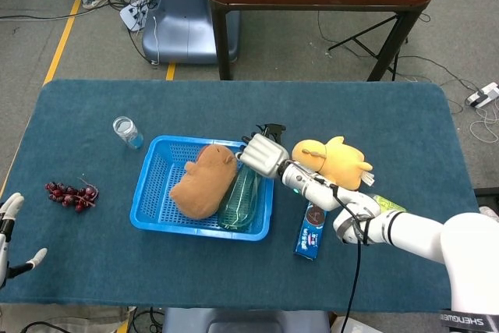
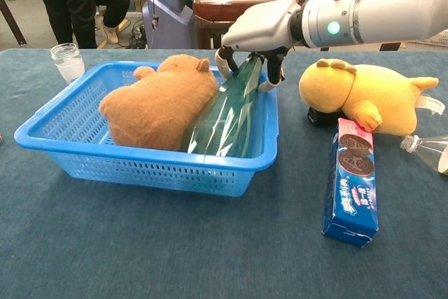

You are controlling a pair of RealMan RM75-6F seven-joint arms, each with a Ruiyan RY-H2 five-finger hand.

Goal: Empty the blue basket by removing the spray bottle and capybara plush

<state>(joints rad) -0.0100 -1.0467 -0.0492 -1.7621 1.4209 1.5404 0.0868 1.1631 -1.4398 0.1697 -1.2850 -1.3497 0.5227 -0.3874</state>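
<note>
Right hand [image 2: 260,27] is wrapping its fingers [image 2: 222,61] around the upper part of the spray bottle [image 2: 231,118], grasping it near the neck. Bottle is lying tilted along the right wall of the blue basket [image 2: 147,175], top end sticking over the far right corner. Capybara plush [image 2: 159,106] is sitting in the basket, touching the bottle's left side. Left hand [image 1: 9,232] is hovering over the table's near left corner, fingers apart, holding nothing
</note>
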